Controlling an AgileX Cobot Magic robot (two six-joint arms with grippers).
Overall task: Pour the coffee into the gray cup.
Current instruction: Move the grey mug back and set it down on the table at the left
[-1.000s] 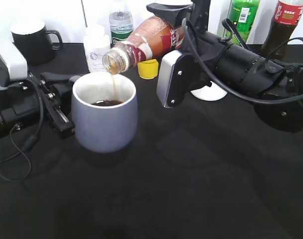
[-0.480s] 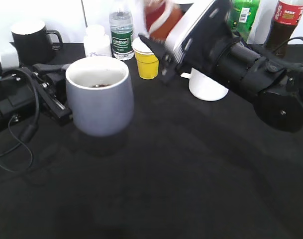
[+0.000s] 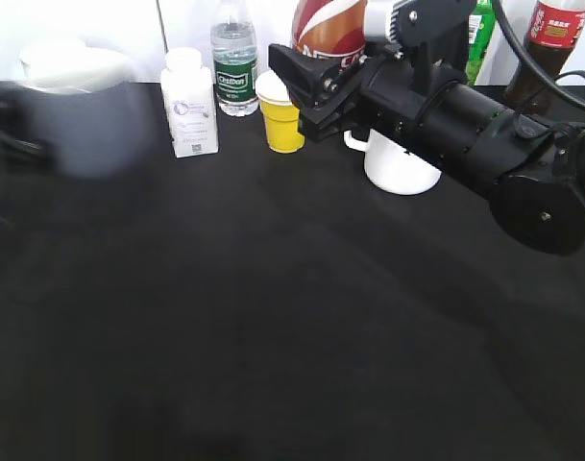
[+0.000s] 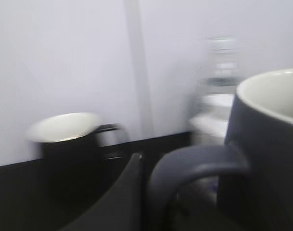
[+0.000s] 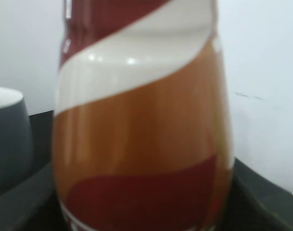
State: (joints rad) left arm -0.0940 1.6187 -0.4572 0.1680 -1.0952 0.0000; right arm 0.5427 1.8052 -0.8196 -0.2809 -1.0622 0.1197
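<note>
The gray cup (image 3: 81,110) is a blur at the far left rear of the table. It fills the right of the left wrist view (image 4: 269,144), off-white inside. My left gripper (image 4: 148,166) is shut on its loop handle (image 4: 199,161); one dark finger shows beside the handle. My right gripper (image 3: 316,77) is shut on the coffee bottle (image 3: 329,27) and holds it upright at the back middle. The bottle fills the right wrist view (image 5: 141,120), with brown liquid and a red and white label. The gray cup's edge shows at the left there (image 5: 9,139).
Along the back stand a white pill bottle (image 3: 189,101), a water bottle (image 3: 234,58), a yellow cup (image 3: 282,120), a white mug (image 3: 400,165), a green bottle (image 3: 480,38) and a cola bottle (image 3: 551,48). A black mug (image 4: 69,144) sits behind the gray cup.
The bottle went from tipped over the cup, pouring, to upright and drawn back to the right rear. My left gripper carried the gray cup away to the left rear.
</note>
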